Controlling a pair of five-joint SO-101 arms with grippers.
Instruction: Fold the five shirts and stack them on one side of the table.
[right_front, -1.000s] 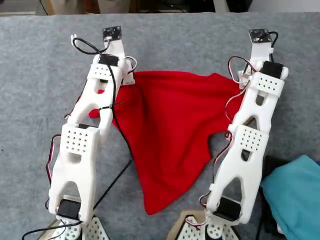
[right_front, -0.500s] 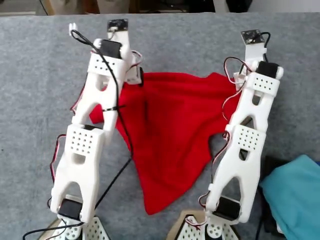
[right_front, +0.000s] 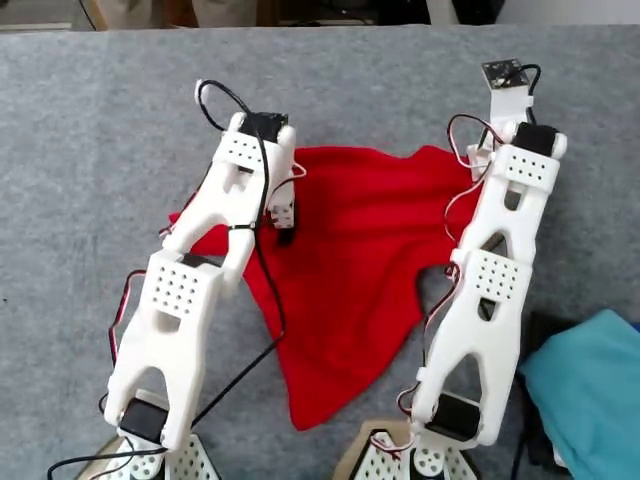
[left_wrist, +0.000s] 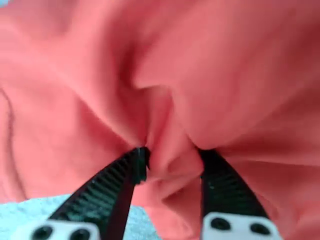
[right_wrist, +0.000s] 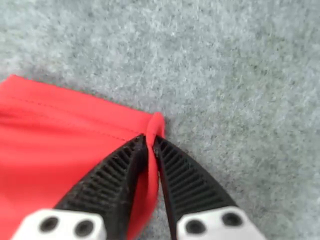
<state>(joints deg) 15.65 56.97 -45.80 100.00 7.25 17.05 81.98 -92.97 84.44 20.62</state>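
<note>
Red shirt (right_front: 350, 270), rumpled, partly spread: one fold bunched between left hand's part-open fingers, hemmed corner pinched in right hand (right_wrist: 151, 142). Teal shirt (right_front: 590, 390) heaped well apart, outboard of right hand.

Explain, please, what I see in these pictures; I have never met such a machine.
Two white robot arms stand side by side: the left arm and the right arm. The wide picture looks down from above; the other two come from a small camera on each wrist. A red shirt lies on the grey table, and a blue cloth sits at its edge. The left tool is part open around bunched red fabric; the right tool pinches a corner of the shirt.
</note>
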